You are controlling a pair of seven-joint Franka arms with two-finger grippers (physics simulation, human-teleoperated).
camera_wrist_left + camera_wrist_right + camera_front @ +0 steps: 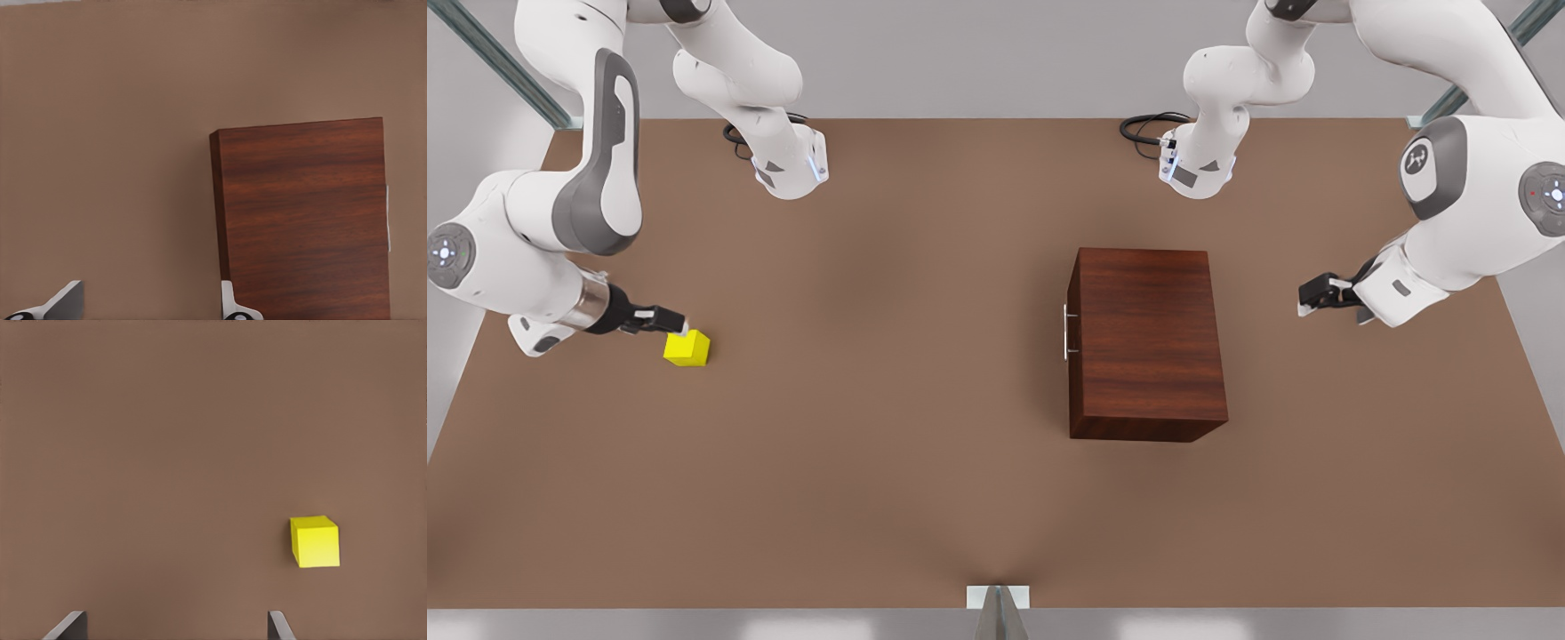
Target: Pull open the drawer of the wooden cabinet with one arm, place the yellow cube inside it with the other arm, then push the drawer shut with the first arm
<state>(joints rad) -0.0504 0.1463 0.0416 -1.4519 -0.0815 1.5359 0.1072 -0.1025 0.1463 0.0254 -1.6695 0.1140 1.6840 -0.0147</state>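
On the front view's left I saw the right gripper [676,324] hanging just above the yellow cube [687,348], at about nine o'clock on the brown table [871,444]. Its fingers were spread wide and held nothing. In the right wrist view the two finger tips [67,628] stood far apart, and the cube [315,542] sat apart from them, near one tip. The cube sat square to it, with one flat side toward the front edge of the table.

Next came the wooden cabinet [1149,342], at about three o'clock from the table's middle. Its long side ran from twelve to six. The drawer [1072,333] was shut, and its silver handle [1065,332] faced nine o'clock, toward the cube. The front view showed the handle best. The left wrist view showed the cabinet's top [303,220] from the other side, with the handle [387,220] as a thin line at the far edge.

On the front view's right the left gripper [1307,298] waited at three o'clock, to the right of the cabinet and apart from it. Its fingers [63,301] were wide open too, and empty.

I could read no words on anything.
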